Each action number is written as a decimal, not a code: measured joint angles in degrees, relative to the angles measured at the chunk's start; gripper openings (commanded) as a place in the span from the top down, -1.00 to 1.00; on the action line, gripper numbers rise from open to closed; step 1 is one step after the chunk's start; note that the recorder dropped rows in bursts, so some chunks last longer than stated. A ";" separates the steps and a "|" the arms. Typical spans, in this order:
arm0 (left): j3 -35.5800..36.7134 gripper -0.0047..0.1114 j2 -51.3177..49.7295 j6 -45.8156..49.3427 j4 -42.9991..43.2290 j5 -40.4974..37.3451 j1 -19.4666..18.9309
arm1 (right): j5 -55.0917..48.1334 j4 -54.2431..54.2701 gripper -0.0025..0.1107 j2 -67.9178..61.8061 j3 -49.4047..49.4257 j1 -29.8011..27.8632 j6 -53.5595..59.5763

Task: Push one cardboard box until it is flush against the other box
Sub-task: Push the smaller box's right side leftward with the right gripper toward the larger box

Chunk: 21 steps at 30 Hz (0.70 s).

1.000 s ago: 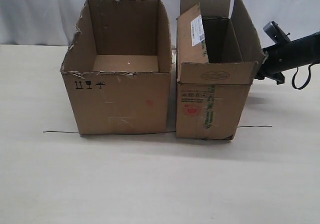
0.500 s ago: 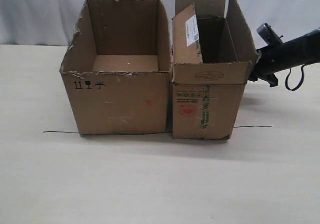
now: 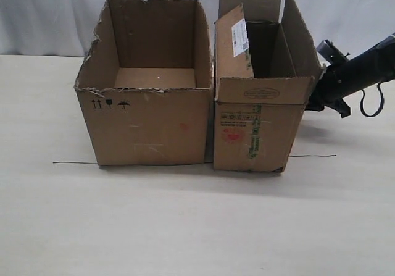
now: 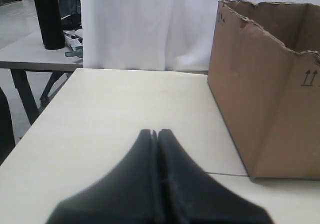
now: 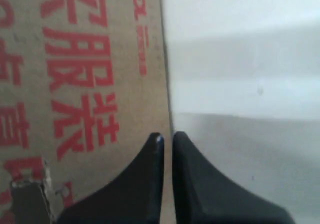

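Jaws of right gripper (image 5: 166, 135) are sitting nearly pressed together, empty, tips at the red-printed side wall of the narrower box (image 3: 259, 128), which is standing just beside the wider box (image 3: 148, 121).

The right arm (image 3: 364, 71) is a black rounded tube with a matte surface; a thin black cable (image 3: 372, 105) makes a loop under it; a small black boxy bracket (image 3: 332, 49) sits near its end. The left gripper (image 4: 154, 134) has two smooth black fingers, broad at the base and narrowing to rounded tips; the right gripper (image 5: 166, 136) has the same tapered black fingers, one with a pale glint on its tip.
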State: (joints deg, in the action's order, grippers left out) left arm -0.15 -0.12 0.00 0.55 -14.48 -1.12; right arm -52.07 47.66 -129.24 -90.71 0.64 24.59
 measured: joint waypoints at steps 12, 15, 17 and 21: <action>0.00 0.92 0.00 0.00 0.00 0.00 0.00 | -6.61 -1.03 0.86 -2.74 -0.06 0.57 -0.58; 0.00 0.92 0.00 0.00 0.00 0.00 0.00 | -5.84 -1.03 0.86 -3.38 -0.06 1.77 -0.58; 0.00 0.92 0.00 0.00 0.00 0.00 0.00 | -4.58 -1.03 0.86 -3.48 -0.06 2.64 -0.74; 0.00 0.92 0.00 0.00 0.00 0.00 0.00 | -1.31 -1.03 0.86 -3.60 -0.14 3.24 -1.16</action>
State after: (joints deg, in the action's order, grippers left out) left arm -0.15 -0.12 0.00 0.55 -14.48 -1.12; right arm -53.38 46.64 -132.83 -90.84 3.88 23.43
